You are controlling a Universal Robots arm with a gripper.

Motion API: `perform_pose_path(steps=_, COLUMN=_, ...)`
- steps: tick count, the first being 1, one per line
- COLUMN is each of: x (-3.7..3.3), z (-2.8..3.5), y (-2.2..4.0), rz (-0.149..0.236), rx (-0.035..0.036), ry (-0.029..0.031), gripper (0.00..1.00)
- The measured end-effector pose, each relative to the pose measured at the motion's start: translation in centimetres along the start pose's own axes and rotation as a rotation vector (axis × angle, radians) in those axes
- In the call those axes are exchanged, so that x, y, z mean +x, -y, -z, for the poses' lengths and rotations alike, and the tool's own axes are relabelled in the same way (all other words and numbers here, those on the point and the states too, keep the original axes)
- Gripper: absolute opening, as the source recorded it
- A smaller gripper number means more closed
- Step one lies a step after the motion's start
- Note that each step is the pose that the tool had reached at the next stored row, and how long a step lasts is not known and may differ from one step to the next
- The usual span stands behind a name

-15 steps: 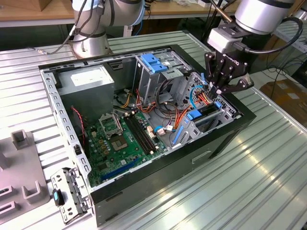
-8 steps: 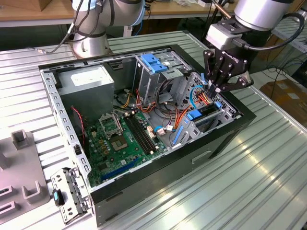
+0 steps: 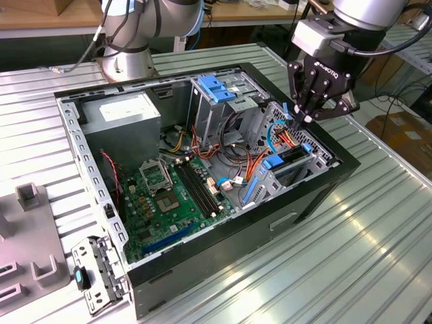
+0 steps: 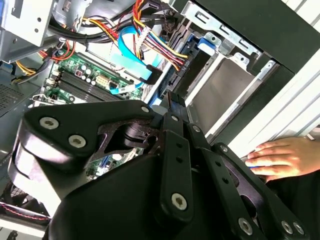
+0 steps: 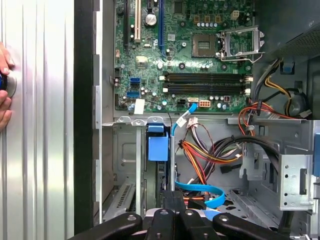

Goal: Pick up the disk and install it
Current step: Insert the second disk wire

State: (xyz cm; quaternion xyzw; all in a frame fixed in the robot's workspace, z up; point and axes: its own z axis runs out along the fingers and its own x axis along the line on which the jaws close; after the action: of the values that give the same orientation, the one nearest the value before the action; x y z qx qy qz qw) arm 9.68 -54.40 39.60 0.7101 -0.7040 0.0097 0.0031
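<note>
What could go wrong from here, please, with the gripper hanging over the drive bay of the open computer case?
1. Loose coloured cables and a blue ribbon cable lie close under the gripper; descending, it might snag or pinch them.
2. A person's hand rests on the table beside the case, near the arm's workspace; a sideways move could strike it.

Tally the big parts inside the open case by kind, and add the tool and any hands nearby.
Power supply box: 1
Motherboard: 1
Drive cage with blue top: 1
Tool, over the case's front bay: 1
Person's hand, on the table beside the case: 1
Total: 5
</note>
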Motion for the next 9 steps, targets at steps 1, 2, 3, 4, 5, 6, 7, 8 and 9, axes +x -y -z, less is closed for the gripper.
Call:
perform_pose_path(steps=1, x=0.0, z=0.0, y=0.0, rz=0.0, rx=-0.0001, ry=0.0, gripper=0.11)
perform_pose_path(steps=2, x=0.0, z=0.0, y=0.0, rz=0.0, rx=-0.0001, ry=0.0, gripper=0.11)
perform_pose_path(steps=3, x=-0.01, z=0.0, y=0.0, rz=0.0, rx=-0.0002, ry=-0.0001, gripper=0.11)
perform_pose_path(steps=4, x=-0.02, z=0.0, y=0.0, rz=0.0, rx=-0.0002, ry=-0.0001, gripper=0.11)
perform_pose_path(steps=5, x=-0.02, z=0.0, y=0.0, rz=0.0, rx=-0.0002, ry=-0.0001, gripper=0.11)
perform_pose_path(steps=6, x=-0.03, z=0.0, y=0.0, rz=0.0, rx=-0.0003, ry=-0.0001, gripper=0.11)
perform_pose_path(steps=7, x=-0.04, z=0.0, y=0.0, rz=0.0, rx=-0.0003, ry=-0.0001, gripper=0.11)
perform_pose_path(steps=8, x=-0.04, z=0.0, y=0.0, rz=0.0, rx=-0.0003, ry=-0.0001, gripper=0.11)
perform_pose_path(steps=9, x=-0.04, z=0.0, y=0.0, rz=0.0, rx=-0.0004, ry=-0.0002, gripper=0.11)
